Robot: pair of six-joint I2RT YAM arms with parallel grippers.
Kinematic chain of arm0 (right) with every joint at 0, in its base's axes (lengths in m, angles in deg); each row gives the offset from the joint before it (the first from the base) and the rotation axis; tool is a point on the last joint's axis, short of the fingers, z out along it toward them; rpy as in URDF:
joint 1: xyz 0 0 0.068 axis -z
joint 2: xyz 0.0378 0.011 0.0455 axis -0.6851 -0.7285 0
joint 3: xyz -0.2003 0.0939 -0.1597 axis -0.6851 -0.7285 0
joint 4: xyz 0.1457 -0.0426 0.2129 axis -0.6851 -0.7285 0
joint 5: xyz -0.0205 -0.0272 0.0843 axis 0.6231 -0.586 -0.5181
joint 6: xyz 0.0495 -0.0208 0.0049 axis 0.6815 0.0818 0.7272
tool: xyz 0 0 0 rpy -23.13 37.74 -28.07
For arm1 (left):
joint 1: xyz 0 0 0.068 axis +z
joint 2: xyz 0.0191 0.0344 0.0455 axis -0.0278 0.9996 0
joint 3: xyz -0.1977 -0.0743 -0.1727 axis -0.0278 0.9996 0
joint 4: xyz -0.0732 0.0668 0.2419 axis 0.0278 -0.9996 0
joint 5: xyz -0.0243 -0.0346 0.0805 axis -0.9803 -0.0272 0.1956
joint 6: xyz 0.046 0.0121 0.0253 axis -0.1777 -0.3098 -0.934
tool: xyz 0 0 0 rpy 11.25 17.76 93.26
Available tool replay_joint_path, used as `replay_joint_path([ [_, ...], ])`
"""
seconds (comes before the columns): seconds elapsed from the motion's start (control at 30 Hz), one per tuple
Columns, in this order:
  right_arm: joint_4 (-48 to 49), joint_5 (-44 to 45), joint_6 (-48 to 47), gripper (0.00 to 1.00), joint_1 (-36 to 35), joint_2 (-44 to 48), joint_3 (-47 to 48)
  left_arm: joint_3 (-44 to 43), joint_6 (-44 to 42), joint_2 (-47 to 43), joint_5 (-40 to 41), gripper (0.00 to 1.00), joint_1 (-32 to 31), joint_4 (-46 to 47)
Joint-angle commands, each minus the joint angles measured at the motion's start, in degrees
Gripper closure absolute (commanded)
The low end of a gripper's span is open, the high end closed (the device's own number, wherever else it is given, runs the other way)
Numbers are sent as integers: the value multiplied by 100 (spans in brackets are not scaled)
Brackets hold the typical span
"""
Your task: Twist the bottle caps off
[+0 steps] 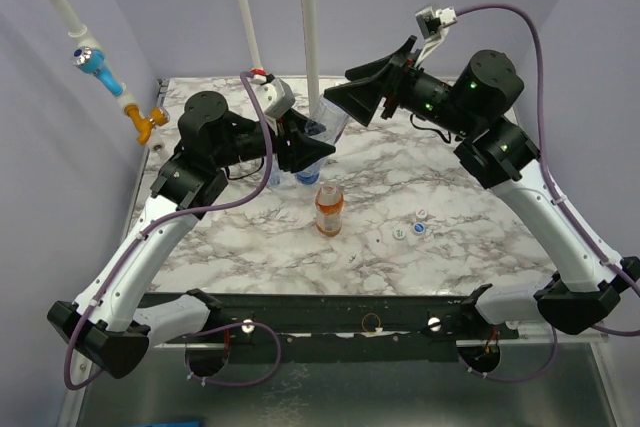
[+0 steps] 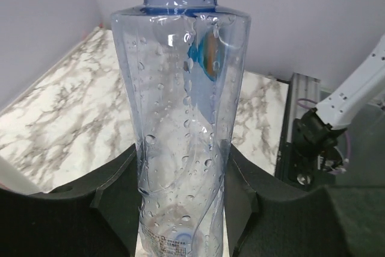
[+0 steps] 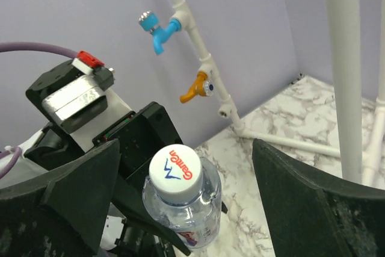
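- Since the white cap (image 3: 174, 174) is on, it's the part that matters. It tops the clear bottle (image 2: 183, 106), which is held up off the table (image 1: 450, 247) near the back middle.
- The bottle looks basically empty, just droplets inside (so light and thin-walled, and I'd guess it squashes or twists if you lean on it).
- The cap is small and smooth on top, probably slick. I'd take it by the rim from two opposite sides, not by the neck.
- The left pincer (image 2: 180, 167) is pinching the bottle low on its body, one finger pressed into each side.
- The right pincer (image 3: 183, 154) is spread wide with the cap sitting between its fingers. As far as I can tell, neither one touches it.
- Further out, an orange bottle (image 1: 329, 209) stands upright mid-table, with a few loose caps (image 1: 399, 233) lying just to its right.
- What looks like more clear bottles (image 1: 308, 175) sit half hidden under the left arm.
- A white pipe with taps runs up the left wall, and other white pipes stand just behind the bottle.
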State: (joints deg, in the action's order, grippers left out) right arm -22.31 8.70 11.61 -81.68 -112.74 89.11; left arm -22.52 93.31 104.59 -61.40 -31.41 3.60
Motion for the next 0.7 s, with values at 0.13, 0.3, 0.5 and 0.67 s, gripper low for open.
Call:
replay_joint_path([
  [0.13, -74, 152, 180, 26, -68, -8, -36, 95, -490, -64, 549, 100, 29, -90],
  [0.3, 109, 22, 294, 42, -67, -24, -179, 122, -475, -40, 510, 100, 35, -86],
  [0.5, 239, -81, 405, 52, -68, -132, -306, 122, -421, -20, 472, 100, 34, -82],
  [0.67, 378, 28, 383, 65, -68, -72, -417, 149, -386, -29, 438, 100, 30, -78],
])
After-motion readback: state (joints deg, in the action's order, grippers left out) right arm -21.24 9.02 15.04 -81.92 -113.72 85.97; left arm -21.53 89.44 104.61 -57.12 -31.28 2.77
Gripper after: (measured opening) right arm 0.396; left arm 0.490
